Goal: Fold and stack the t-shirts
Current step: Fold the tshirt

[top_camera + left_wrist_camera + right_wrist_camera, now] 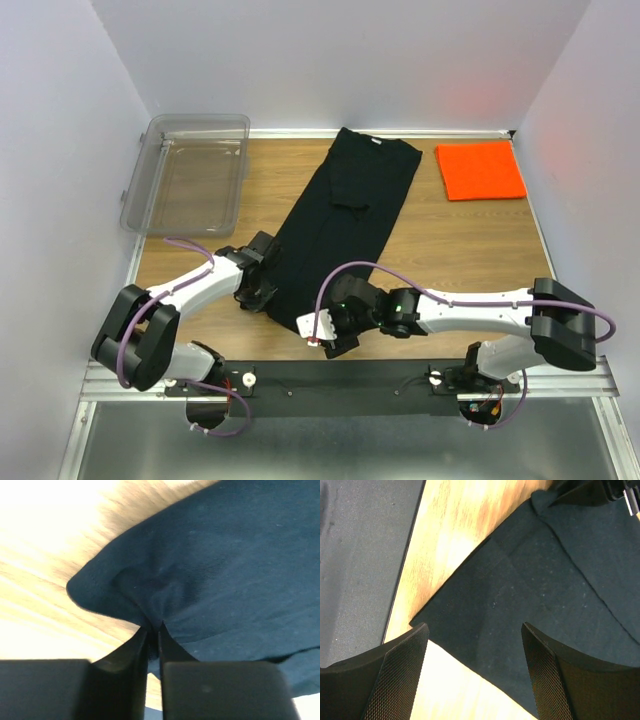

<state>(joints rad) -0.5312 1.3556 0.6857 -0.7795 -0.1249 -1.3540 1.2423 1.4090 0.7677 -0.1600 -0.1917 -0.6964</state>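
Observation:
The black t-shirt lies as a long folded strip running from the back centre toward the near left. My left gripper is at its near left corner. In the left wrist view the jaws are shut on a pinched ridge of the dark cloth. My right gripper hovers over the shirt's near right corner. Its fingers stand wide open with cloth below and nothing gripped. The orange t-shirt lies folded in a square at the back right.
A clear plastic bin stands at the back left corner. White walls close in the table on three sides. The black mounting rail runs along the near edge, close under the right gripper.

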